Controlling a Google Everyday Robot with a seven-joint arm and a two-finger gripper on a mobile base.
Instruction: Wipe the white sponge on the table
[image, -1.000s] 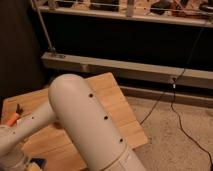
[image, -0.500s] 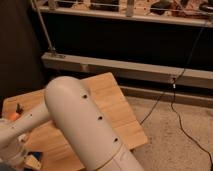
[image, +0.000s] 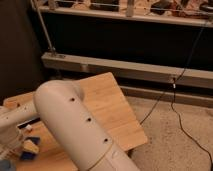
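- Camera view: the big white arm (image: 70, 125) fills the foreground, its elbow over the table (image: 107, 105) and its forearm reaching out to the left.
- The gripper (image: 11, 142) sits low at the left edge of the view, over the near-left corner of the table. It is clenched.
- The sponge (image: 31, 146) lies on the planks right at the gripper's tips, cream face showing and blue layer on its lower side. It looks pinched between them, though the contact itself is hard to read.
- Progress, as a judgement: the pick-up is done, and the sponge is down on the wood, so wiping appears under way.
- The wood shows no mark that tells wiped from unwiped. The broad stretch of table to the right of the arm looks out of reach of the sponge's present spot, so strokes there seem left to do.
- Against half a second ago: the elbow has swung left. The sponge sits a little further left and further from the near edge, and it has travelled with the gripper, which fits a stroke.
- The black cable (image: 172, 107) on the floor (image: 175, 145) is unchanged.
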